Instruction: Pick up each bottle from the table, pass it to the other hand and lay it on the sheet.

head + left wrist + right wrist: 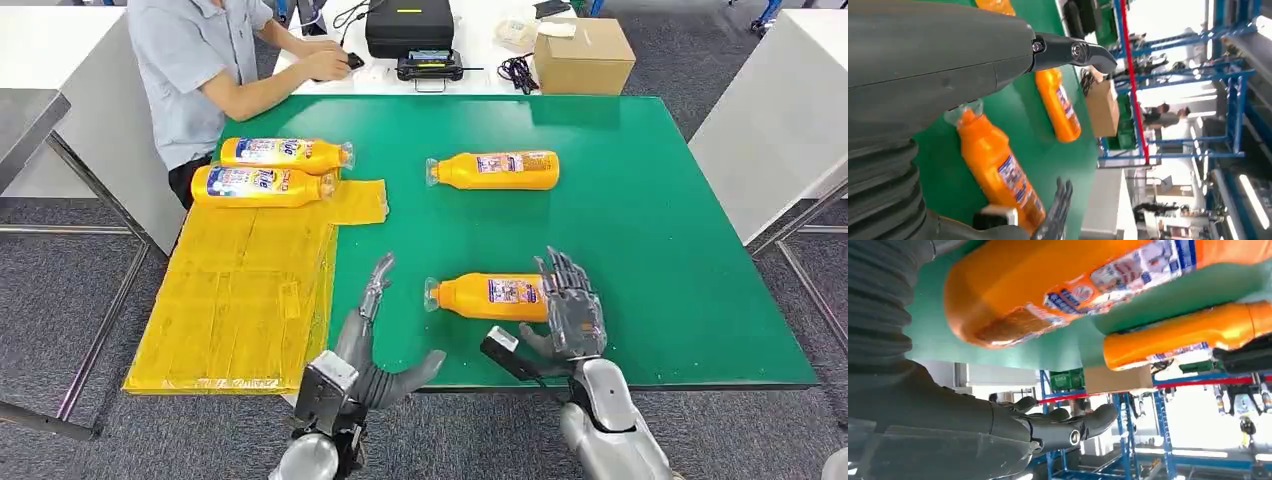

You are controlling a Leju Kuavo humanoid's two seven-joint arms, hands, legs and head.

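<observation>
Two orange bottles lie on the green table (650, 220): a near bottle (487, 297) and a far bottle (495, 170). Two more bottles (262, 186) (285, 154) lie at the far end of the yellow sheet (240, 300). My right hand (570, 305) is open, fingers spread, right at the base end of the near bottle (1058, 285); contact is unclear. My left hand (375, 345) is open over the table's front edge, left of that bottle's cap. The left wrist view has the near bottle (998, 170) and the far bottle (1058, 105).
A person (200, 70) sits at the far left corner by a white desk. A cardboard box (583, 55) and a black case (408, 25) stand behind the table. White tables flank both sides.
</observation>
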